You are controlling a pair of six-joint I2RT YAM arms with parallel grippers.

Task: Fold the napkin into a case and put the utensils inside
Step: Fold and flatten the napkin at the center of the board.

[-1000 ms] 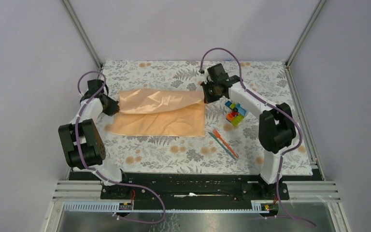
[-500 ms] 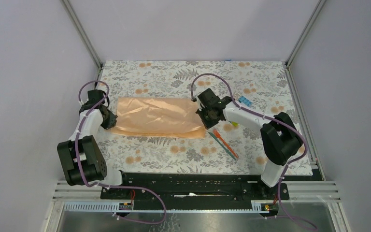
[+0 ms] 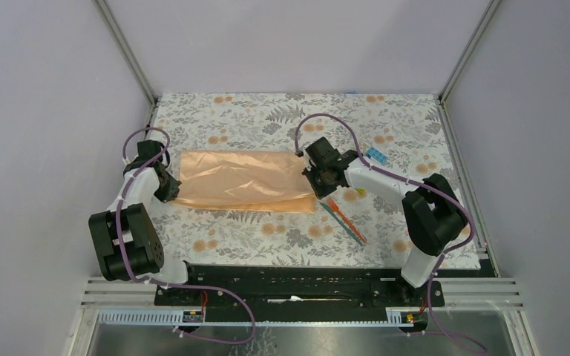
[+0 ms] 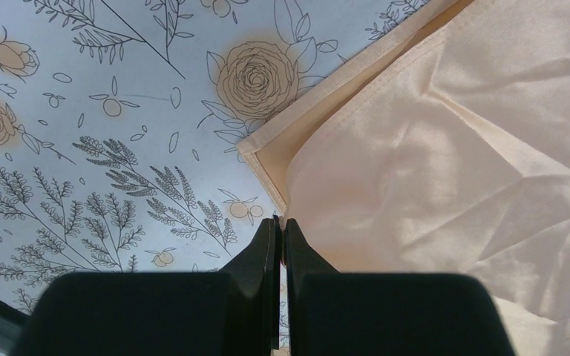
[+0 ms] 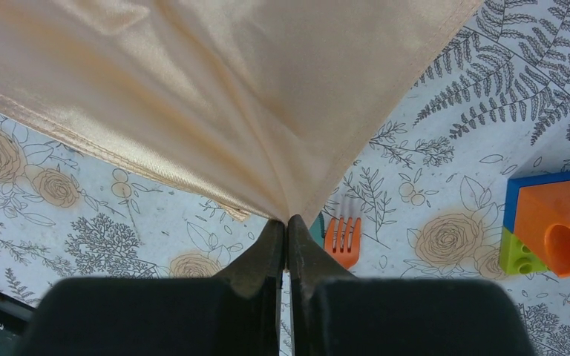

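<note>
Two arms each hold one end of the napkin (image 3: 241, 178). It lies on the left half of the flowery mat (image 3: 267, 119) on the table, folded over once so it is long and thin. The left fingers (image 4: 271, 236) are shut tight and seem to pinch the cloth's edge at its left end. The right fingers (image 5: 276, 236) are shut tight too, and the cloth pulls up into them like a little tent. Holding both ends at once helps the slippery cloth lie straight, I think, so the fold lands neat. The orange fork (image 5: 344, 237) and the teal utensil (image 3: 356, 233) lie just beside the napkin's right end, not inside yet. Toy blocks (image 5: 557, 222) sit farther right.
</note>
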